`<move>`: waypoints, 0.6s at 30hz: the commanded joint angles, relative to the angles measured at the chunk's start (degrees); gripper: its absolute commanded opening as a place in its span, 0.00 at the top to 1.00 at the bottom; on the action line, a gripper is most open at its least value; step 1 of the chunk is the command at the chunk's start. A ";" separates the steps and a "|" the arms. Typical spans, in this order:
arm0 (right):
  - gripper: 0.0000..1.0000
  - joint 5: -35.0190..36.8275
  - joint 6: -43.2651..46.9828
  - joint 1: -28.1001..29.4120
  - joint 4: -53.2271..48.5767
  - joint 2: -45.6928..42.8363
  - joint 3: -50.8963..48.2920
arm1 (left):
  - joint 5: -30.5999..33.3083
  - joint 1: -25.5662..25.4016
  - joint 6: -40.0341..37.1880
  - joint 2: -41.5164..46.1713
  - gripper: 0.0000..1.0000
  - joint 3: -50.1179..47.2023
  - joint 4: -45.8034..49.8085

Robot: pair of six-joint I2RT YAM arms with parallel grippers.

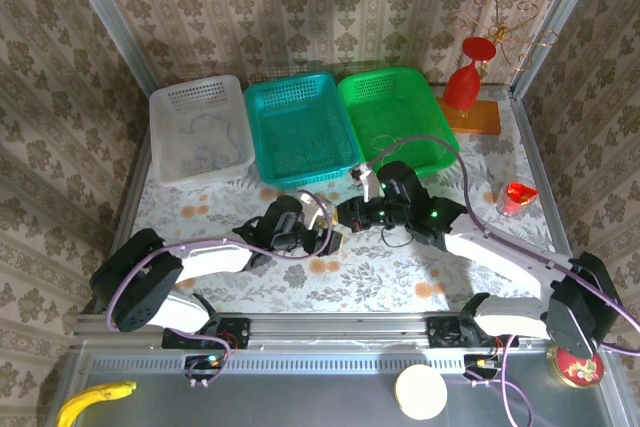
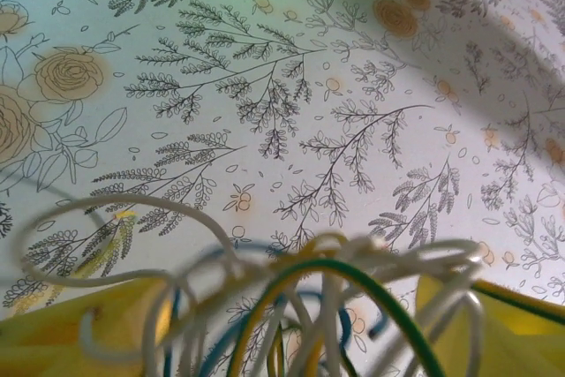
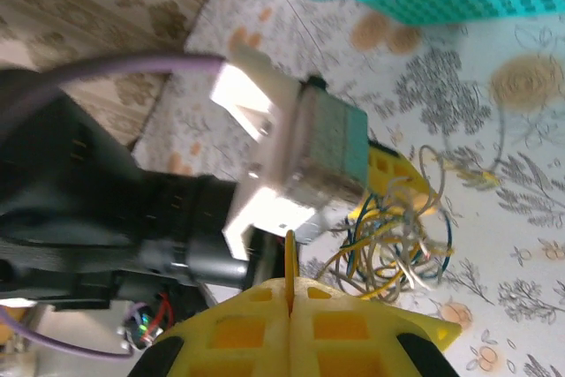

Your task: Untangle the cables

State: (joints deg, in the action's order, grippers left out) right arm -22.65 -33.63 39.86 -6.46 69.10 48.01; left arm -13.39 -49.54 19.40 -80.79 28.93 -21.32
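The cables (image 2: 335, 262) are a loose tangle of thin white, yellow, green and blue wires. They hang just above the flowered table, between the yellow fingers (image 2: 79, 333) of my left gripper (image 2: 291, 333). Its jaws stand apart around the tangle. In the right wrist view the same cables (image 3: 397, 249) spread out beyond my right gripper (image 3: 290, 287). That gripper is shut on one yellow wire running up from between its tips. From above, my left gripper (image 1: 325, 232) and my right gripper (image 1: 352, 213) meet at mid-table with the cables (image 1: 338, 230) between them.
Three baskets stand at the back: white (image 1: 195, 87), teal (image 1: 290, 87) and green (image 1: 385, 77). A thin wire lies in the white one. A red goblet (image 1: 468, 82) on a wooden block (image 1: 475, 115) and a small red cup (image 1: 516, 195) are at the right. The left arm's wrist (image 3: 309, 147) is close to my right gripper.
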 commanded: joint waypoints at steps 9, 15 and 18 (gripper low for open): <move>1.00 -7.64 -6.57 -6.03 2.86 -6.67 2.98 | -1.58 2.54 1.60 1.06 0.52 -5.78 -4.56; 1.00 -8.54 -6.94 -7.87 2.56 -7.82 4.32 | -1.64 2.78 2.20 1.64 0.51 -7.12 -5.13; 1.00 -8.63 -6.56 -8.76 1.78 -8.10 4.29 | -1.76 2.70 2.79 3.17 0.42 -7.13 -4.50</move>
State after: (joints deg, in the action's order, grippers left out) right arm -29.26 -39.68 31.81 -4.89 62.33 50.59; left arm -14.04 -47.16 21.45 -79.88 22.17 -24.49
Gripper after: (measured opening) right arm 0.067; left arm 0.561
